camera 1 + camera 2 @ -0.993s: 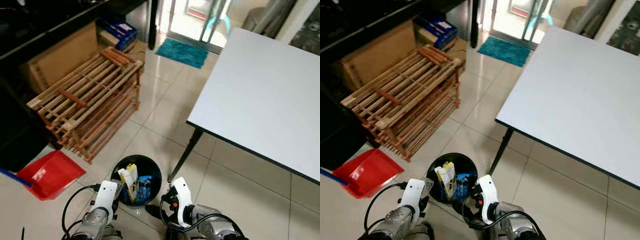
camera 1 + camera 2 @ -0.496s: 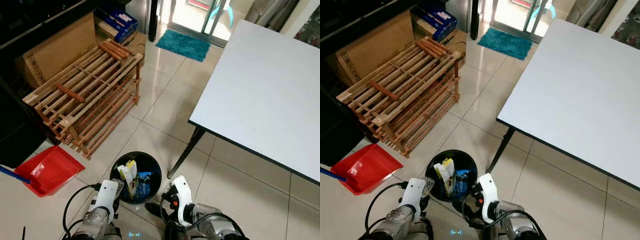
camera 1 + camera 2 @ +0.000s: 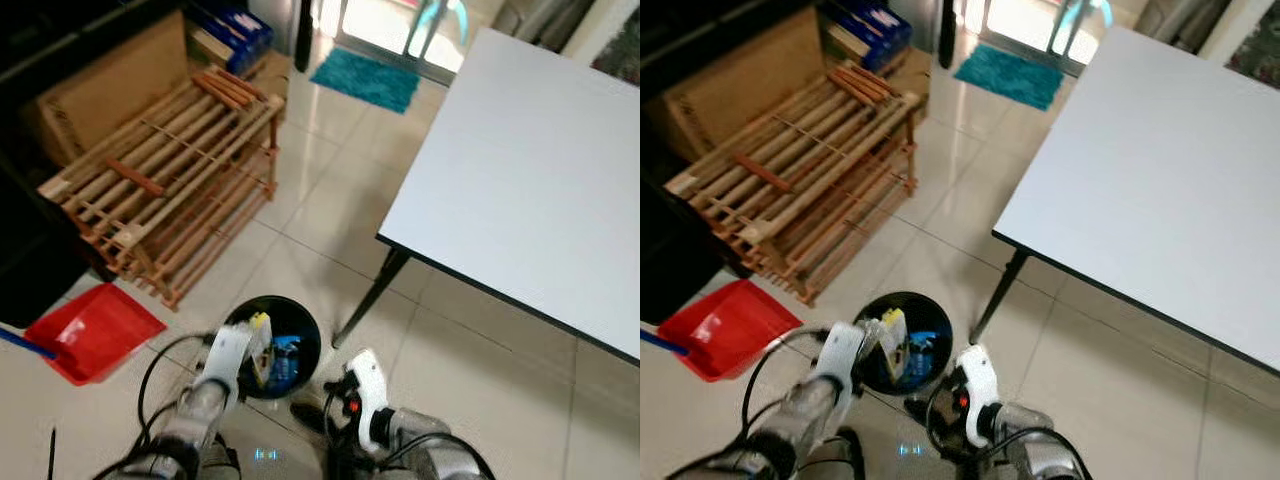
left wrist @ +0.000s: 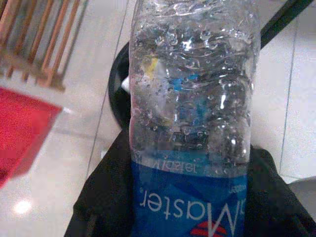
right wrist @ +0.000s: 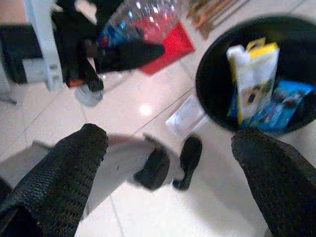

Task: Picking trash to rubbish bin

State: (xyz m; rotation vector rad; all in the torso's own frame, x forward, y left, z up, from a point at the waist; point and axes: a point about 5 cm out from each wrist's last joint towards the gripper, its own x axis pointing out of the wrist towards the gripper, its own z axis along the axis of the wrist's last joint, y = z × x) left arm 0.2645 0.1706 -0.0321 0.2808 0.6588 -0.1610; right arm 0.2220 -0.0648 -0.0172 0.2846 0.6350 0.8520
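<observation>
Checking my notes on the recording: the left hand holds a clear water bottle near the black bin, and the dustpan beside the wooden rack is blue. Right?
Not quite. The dustpan is red, as the left eye view shows. The rest holds: the left hand grips a clear water bottle near the black bin, beside the wooden rack.

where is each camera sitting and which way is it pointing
Left eye and right eye views: on the head, looking down at the tiled floor, black bin, white table; both arms show.
Left wrist view: along the left hand, shut on a clear water bottle above the bin.
Right wrist view: along the open right hand, facing the floor.
Shared: the bin and the bottle.
</observation>
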